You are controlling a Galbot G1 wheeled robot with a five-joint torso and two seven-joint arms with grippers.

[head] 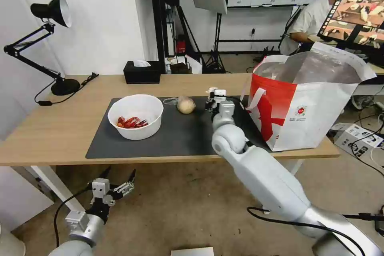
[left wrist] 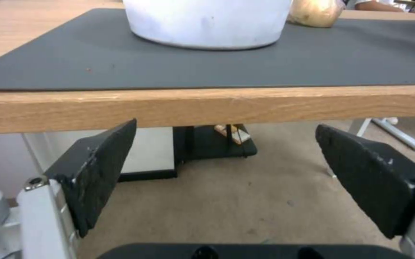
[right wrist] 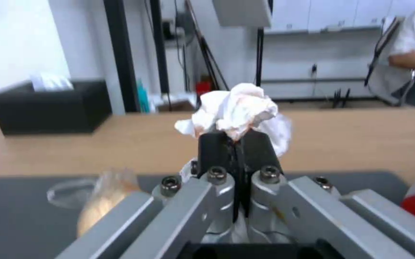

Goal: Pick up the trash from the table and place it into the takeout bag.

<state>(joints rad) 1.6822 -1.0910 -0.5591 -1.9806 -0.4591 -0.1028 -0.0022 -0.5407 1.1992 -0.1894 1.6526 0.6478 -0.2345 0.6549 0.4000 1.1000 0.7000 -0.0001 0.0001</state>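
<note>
**White tissue in the right tool, bag just alongside**

White crumpled tissue (right wrist: 236, 108) sits pinched between the closed black fingers (right wrist: 217, 147) of the right tool (right wrist: 235, 144) in the right wrist view, raised above the table (right wrist: 337, 140) with the dark mat below. The bagged bun (right wrist: 106, 194) lies blurred on the mat beside it, and the black tissue box (right wrist: 49, 108) stands at the table's far edge.

From the head view, the right tool (head: 215, 97) hangs over the far part of the grey mat (head: 176, 136), between the bagged bun (head: 186, 105) and the takeout bag (head: 316, 104), which stands open-mouthed at the table's right end with its foil lining showing. The white bowl with crayfish shells (head: 136, 117) rests on the mat's left part. The left tool (head: 116, 182) is parked below the table's front edge, fingers spread and empty.

In the left wrist view, those spread black fingers (left wrist: 97, 172) frame the table edge (left wrist: 207, 108), with the bowl (left wrist: 207, 25) and bun (left wrist: 315, 12) on the mat above.

By my reading, the tissue is picked and the carry to the bag is the step in hand. The next move calls for lifting it over the bag's tall rim, then releasing it well inside. Bowl and bun remain.
</note>
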